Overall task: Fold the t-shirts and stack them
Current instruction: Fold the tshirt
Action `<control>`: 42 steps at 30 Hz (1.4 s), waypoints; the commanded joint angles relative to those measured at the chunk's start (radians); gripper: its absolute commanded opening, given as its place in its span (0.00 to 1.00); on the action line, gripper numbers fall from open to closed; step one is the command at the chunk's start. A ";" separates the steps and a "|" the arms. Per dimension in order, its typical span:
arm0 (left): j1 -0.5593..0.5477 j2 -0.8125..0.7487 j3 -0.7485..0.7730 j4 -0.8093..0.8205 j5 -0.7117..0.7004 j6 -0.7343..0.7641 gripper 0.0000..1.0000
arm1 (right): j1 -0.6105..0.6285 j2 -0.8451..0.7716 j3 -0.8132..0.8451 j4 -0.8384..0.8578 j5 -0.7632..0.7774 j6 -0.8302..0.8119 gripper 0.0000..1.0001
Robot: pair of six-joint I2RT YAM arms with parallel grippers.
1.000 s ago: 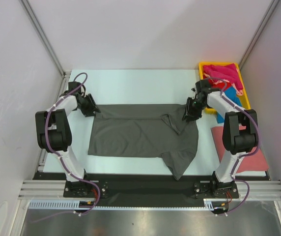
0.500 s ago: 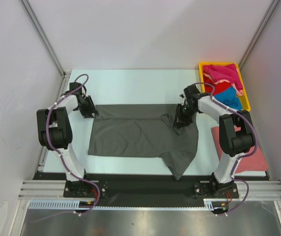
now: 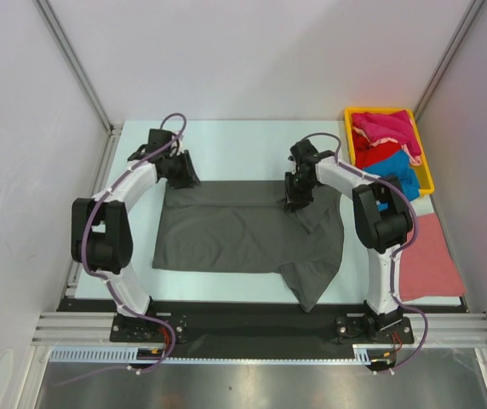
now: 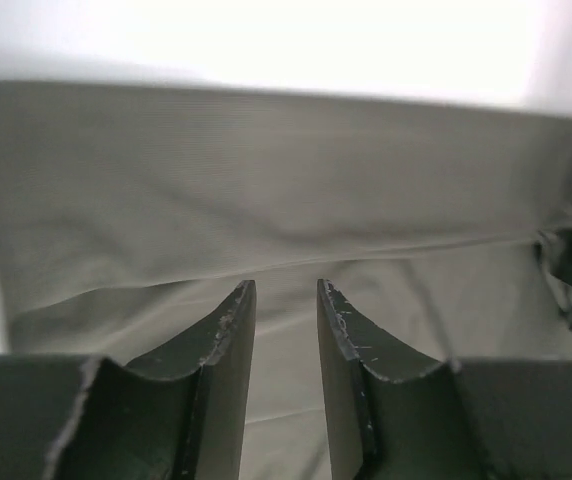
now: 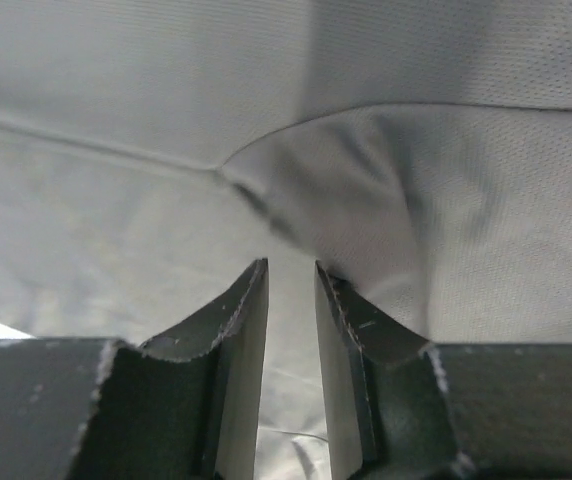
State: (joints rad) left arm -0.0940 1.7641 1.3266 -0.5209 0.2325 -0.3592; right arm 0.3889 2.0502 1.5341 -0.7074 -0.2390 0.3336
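Note:
The large dark grey t-shirt (image 3: pixel 243 234) lies spread on the white table, its lower right part bunched toward the front edge. My left gripper (image 3: pixel 181 173) is at its far left corner, jaws part open above the cloth with nothing between them. My right gripper (image 3: pixel 293 198) is on the shirt's far edge right of the middle, beside a raised fold (image 5: pixel 386 190), jaws part open and empty. Magenta (image 3: pixel 384 126), red (image 3: pixel 378 155) and bright blue (image 3: pixel 405 175) shirts lie in the tray. A salmon-pink shirt (image 3: pixel 431 260) lies at the right.
The yellow plastic tray (image 3: pixel 378 109) stands at the back right corner. White walls with metal posts enclose the table on three sides. A black rail (image 3: pixel 243 319) runs along the front edge by the arm bases.
Both grippers have moved inward along the shirt's far edge, the left one to the right and back, the right one to the left. More of the salmon-pink shirt shows.

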 commanded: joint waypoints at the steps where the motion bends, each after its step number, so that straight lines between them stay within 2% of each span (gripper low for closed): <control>1: -0.035 0.050 0.023 0.035 0.082 -0.024 0.35 | 0.005 0.008 0.063 -0.021 0.161 0.002 0.30; 10: -0.035 0.094 0.029 0.032 0.073 -0.003 0.35 | 0.007 0.031 0.092 -0.029 0.273 -0.031 0.31; 18: -0.035 0.097 0.022 0.018 0.080 0.006 0.35 | -0.012 0.077 0.124 0.022 0.178 -0.018 0.33; 29: -0.021 0.101 0.025 0.007 0.088 0.016 0.36 | -0.038 0.001 0.031 0.108 0.000 0.102 0.31; 34: -0.015 0.109 0.023 0.010 0.097 0.012 0.36 | -0.041 -0.033 0.009 0.106 -0.010 0.130 0.28; 38: -0.012 0.110 0.014 0.015 0.097 0.011 0.36 | -0.042 -0.055 0.009 0.086 0.020 0.116 0.29; 42: -0.010 0.112 0.014 0.016 0.099 0.009 0.36 | -0.042 -0.062 -0.014 0.114 -0.019 0.125 0.31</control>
State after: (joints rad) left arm -0.1123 1.8782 1.3319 -0.5186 0.3035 -0.3576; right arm 0.3470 2.0434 1.5349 -0.6205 -0.2268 0.4404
